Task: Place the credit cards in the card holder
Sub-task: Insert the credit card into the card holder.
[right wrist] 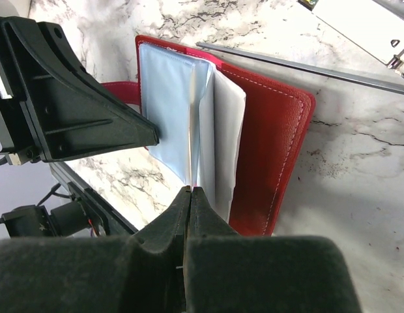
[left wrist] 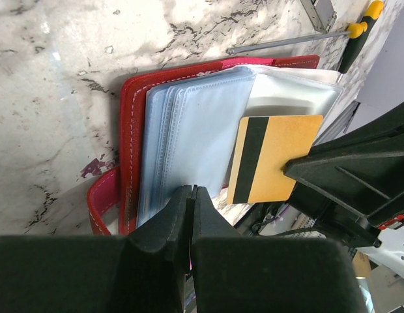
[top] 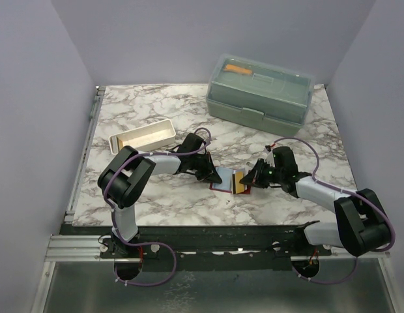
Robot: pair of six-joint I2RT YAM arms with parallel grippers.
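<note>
Card holder point(top: 221, 183) lay open, flat on the marble worktop's point(top: 163, 202) near half. Right end effector point(right wrist: 190, 190) was clamped on a yellow credit card point(left wrist: 274, 156) over its clear sleeves point(left wrist: 189, 130); left end effector point(left wrist: 192, 190) sat closed at the sleeves' edge.

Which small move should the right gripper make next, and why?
Probably ease the right gripper forward, sliding the orange card with the black stripe into a clear sleeve of the open red card holder: its edge points at the sleeves, which the shut left gripper holds.
</note>
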